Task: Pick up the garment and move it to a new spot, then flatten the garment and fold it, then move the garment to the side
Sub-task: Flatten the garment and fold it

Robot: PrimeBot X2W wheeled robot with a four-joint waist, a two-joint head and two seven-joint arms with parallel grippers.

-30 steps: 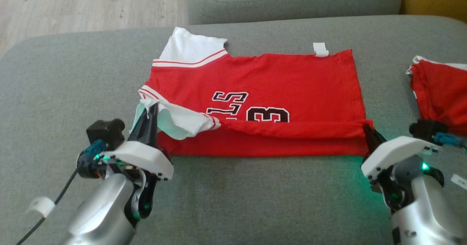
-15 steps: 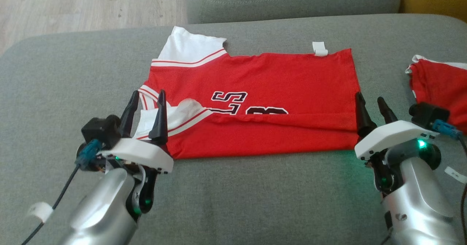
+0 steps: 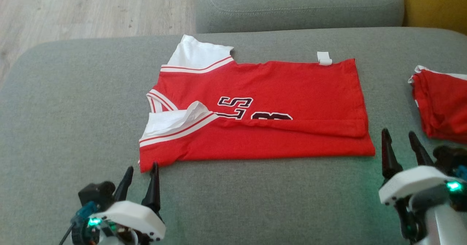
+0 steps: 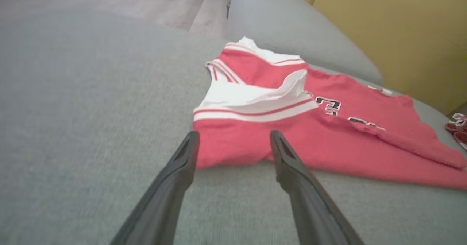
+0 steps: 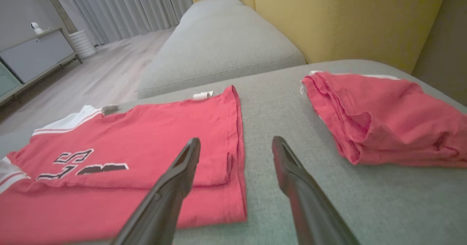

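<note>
- Red cotton jersey with white sleeves, striped trim and black lettering [image 3: 262, 106]: lies in the middle of the wide grey fabric sofa cushion [image 3: 73, 110], collar end toward the cushion's left edge, hem toward its right edge.
- Jersey, condition: mostly flat. The long side nearest me is turned up over the body and covers the lower half of the lettering. The near white sleeve is laid inward and puckers a little. The far sleeve sticks out toward the cushion's far edge. A small white tag [image 3: 324, 58] pokes out at the far hem corner.
- Left gripper [image 3: 142, 166]: fingers spread apart, holding nothing, just off the jersey's near left corner.
- Right gripper [image 3: 398, 132]: fingers spread apart, holding nothing, just beside the near hem corner.
- Second red garment, bundled [image 3: 441, 106]: near the cushion's right edge, apart from the jersey.
- Progress, my reading: relocation and flattening look done and one lengthwise fold is in. Further folds and the move to the side remain.
</note>
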